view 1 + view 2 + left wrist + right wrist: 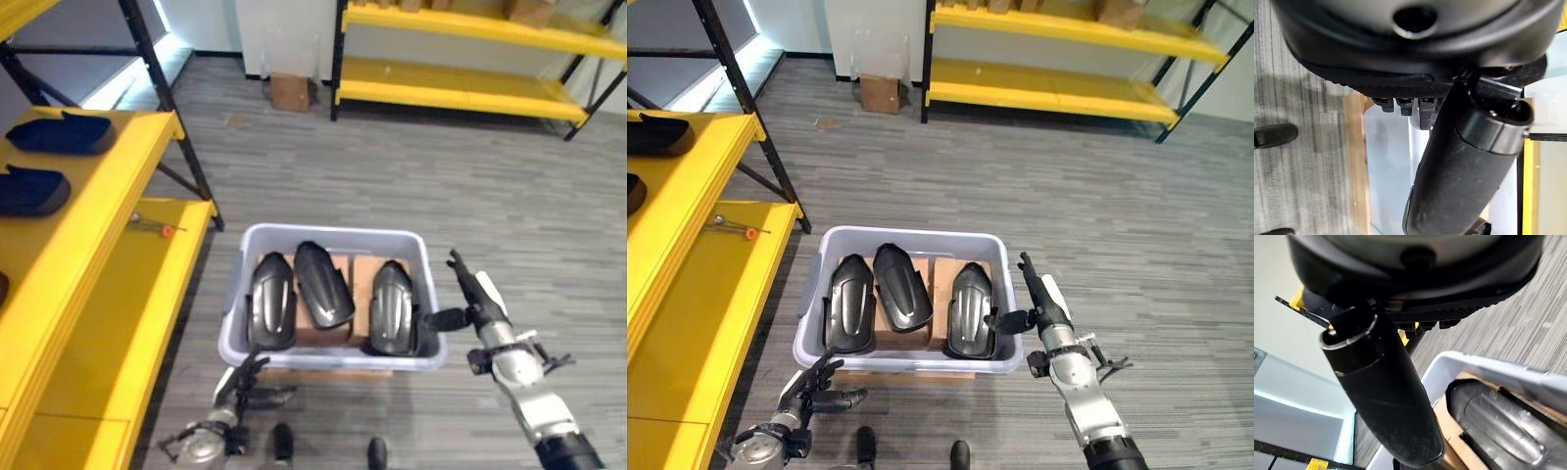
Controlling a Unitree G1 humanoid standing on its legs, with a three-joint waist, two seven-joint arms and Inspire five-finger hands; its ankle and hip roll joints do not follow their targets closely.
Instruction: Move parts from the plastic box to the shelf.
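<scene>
While 3 black parts (323,294) wait in the plastic box (333,240), the right hand (1038,299) hovers beside it, fingers straight, for reaching; left hand (818,392) relaxed.

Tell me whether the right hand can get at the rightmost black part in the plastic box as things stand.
Probably yes. The right hand hovers open beside the plastic box's right rim, next to the rightmost black part, which lies uncovered with nothing between them.

L hand (1459,161) in front of plastic box (1388,161)
</scene>
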